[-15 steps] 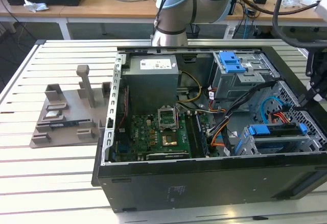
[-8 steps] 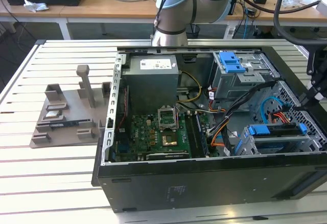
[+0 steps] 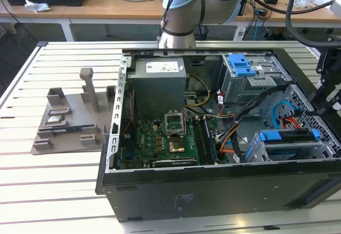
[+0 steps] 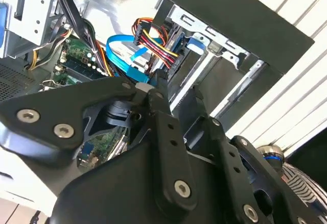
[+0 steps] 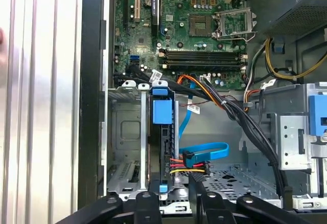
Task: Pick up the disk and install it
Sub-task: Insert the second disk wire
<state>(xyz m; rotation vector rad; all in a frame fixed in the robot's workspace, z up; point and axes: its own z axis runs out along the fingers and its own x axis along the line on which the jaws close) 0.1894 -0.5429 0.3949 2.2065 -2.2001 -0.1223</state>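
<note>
- The disk stands on edge in the cage, in a corner of the case just beside its black side wall. Its blue tab sits at the cage's rim.
- The gripper hovers just over the disk's cabled end. I cannot tell whether it is wide or narrow.
- The disk looks seated or nearly so. The step is best done by pressing straight along the cage's rails, not sideways.
- The power and blue data cables are touching the disk's end, so the gripper should stay off them to avoid snagging.
- The cage walls are close, so the approach should be square.
</note>
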